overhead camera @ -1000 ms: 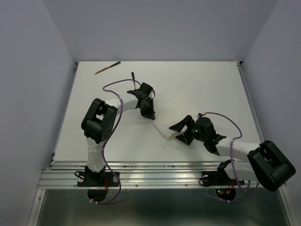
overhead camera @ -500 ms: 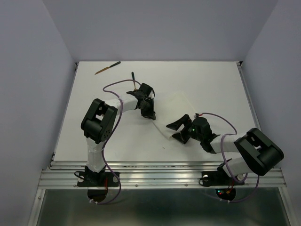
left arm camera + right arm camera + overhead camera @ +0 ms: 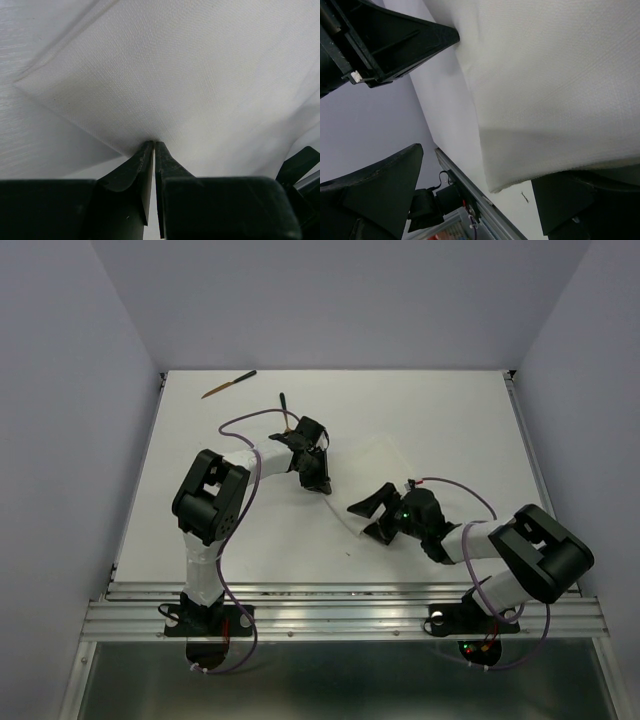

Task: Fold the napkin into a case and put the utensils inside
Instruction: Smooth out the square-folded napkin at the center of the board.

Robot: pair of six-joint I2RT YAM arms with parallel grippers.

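Note:
The white napkin (image 3: pixel 378 462) lies folded in the middle of the table. My left gripper (image 3: pixel 318 480) is shut on its left edge; in the left wrist view the jaws pinch the cloth (image 3: pixel 180 75) at their tips (image 3: pixel 154 143). My right gripper (image 3: pixel 368 517) stands open around the napkin's near corner. In the right wrist view that corner (image 3: pixel 555 100) lies between the wide-apart fingers (image 3: pixel 375 190), with one finger partly under the cloth. One brown utensil (image 3: pixel 228 385) lies at the far left. Another utensil (image 3: pixel 283 403) sticks out beside the left wrist.
The table's near edge is a metal rail (image 3: pixel 340 605) with both arm bases on it. Purple cables (image 3: pixel 245 422) loop over the arms. A black part of the left arm (image 3: pixel 385 45) shows at the top left of the right wrist view.
My right gripper has slid a little left along the napkin's near corner while its elbow drew in. The left arm has kept its pinch and its place.

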